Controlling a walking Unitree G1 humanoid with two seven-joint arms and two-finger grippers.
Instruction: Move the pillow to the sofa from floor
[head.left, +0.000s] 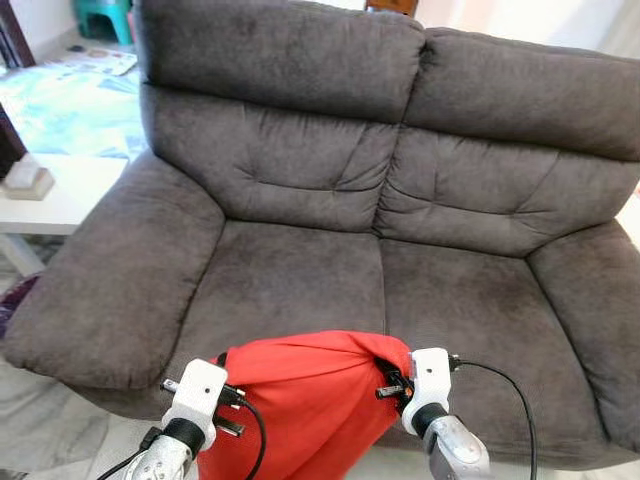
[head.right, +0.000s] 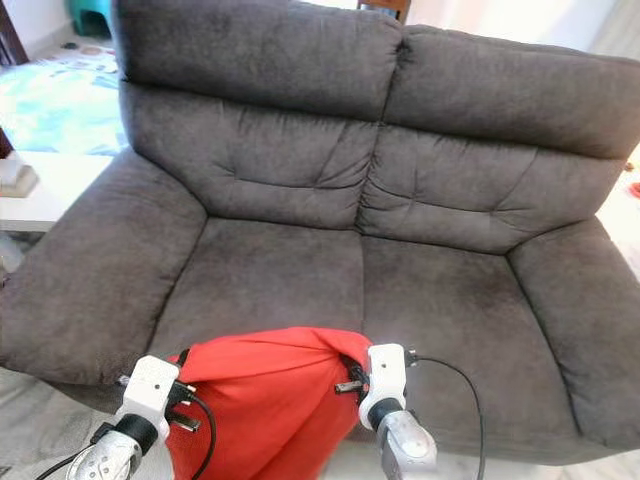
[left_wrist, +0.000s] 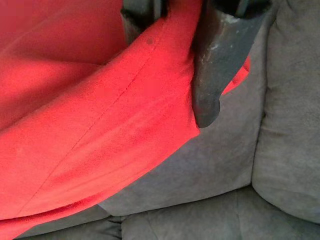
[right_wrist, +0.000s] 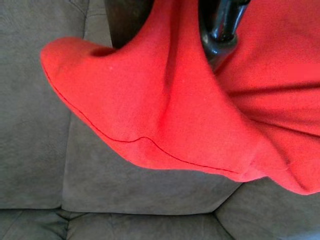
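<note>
A red pillow (head.left: 305, 400) hangs between my two arms just in front of the dark grey sofa (head.left: 300, 270), at the front edge of its seat. My left gripper (head.left: 222, 362) is shut on the pillow's left top corner, and my right gripper (head.left: 392, 372) is shut on its right top corner. In the left wrist view the red fabric (left_wrist: 85, 130) is pinched under a black finger (left_wrist: 212, 75), with the sofa seat below. The right wrist view has the pillow's corner (right_wrist: 145, 100) bunched between the fingers (right_wrist: 220, 35) over the seat cushions.
A white low table (head.left: 60, 195) with a small box (head.left: 27, 180) stands left of the sofa's armrest (head.left: 110, 280). A green stool (head.left: 105, 18) sits far back left. Pale floor tiles (head.left: 60, 430) lie below the sofa front.
</note>
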